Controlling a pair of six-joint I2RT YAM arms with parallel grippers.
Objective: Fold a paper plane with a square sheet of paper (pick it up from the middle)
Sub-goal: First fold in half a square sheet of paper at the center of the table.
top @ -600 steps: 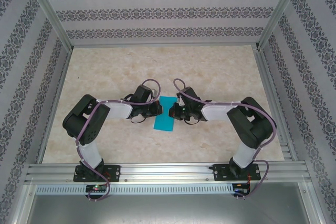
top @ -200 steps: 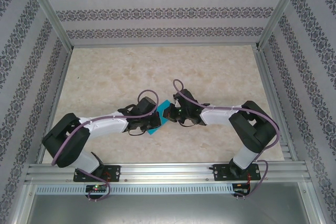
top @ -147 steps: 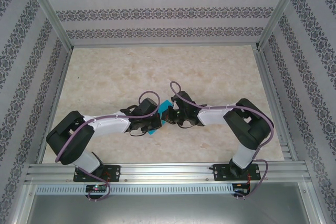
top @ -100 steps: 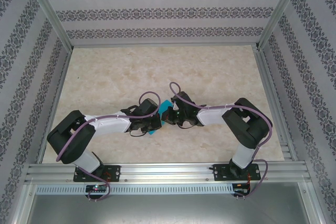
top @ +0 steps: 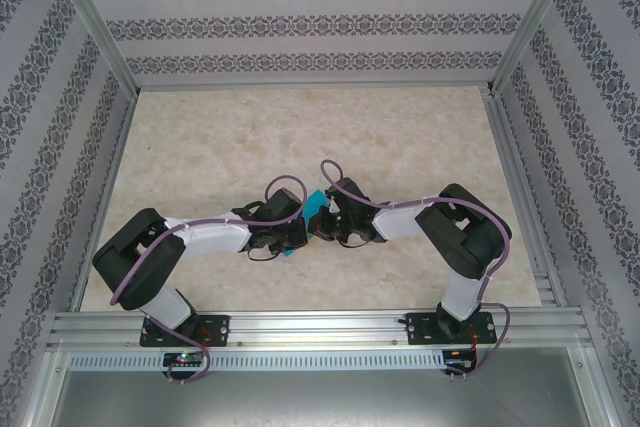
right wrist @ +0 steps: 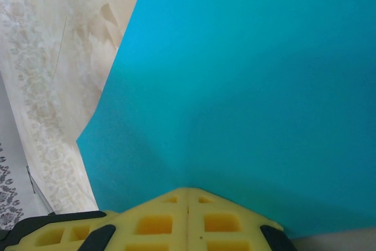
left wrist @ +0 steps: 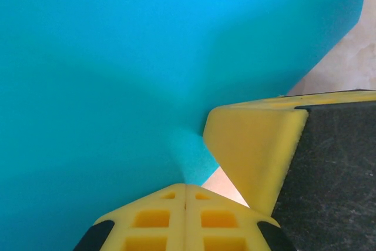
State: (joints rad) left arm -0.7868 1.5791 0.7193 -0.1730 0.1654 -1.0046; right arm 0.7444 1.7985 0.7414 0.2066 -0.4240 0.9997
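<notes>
The square sheet of paper (top: 317,201) is teal-blue and bent between the two grippers near the table's middle; a corner (top: 290,251) pokes out below the left wrist. My left gripper (top: 300,231) is shut on the sheet's edge, its yellow fingertips (left wrist: 185,187) pressed together with the paper (left wrist: 129,74) curving away from them. My right gripper (top: 319,223) is shut on the sheet as well, its fingertips (right wrist: 188,192) closed on the paper (right wrist: 247,80). A yellow finger (left wrist: 252,151) of the right gripper stands close beside the left one. No paper plane shape shows.
The marble-patterned tabletop (top: 300,127) stretches round the arms. Aluminium frame rails (top: 320,322) run along the near edge and both sides. Patterned walls (top: 320,27) close the back and sides. The two wrists nearly touch each other.
The two grippers have drawn together, the right one moving left. The sheet, spread between them before, is now bunched and mostly covered by the wrists.
</notes>
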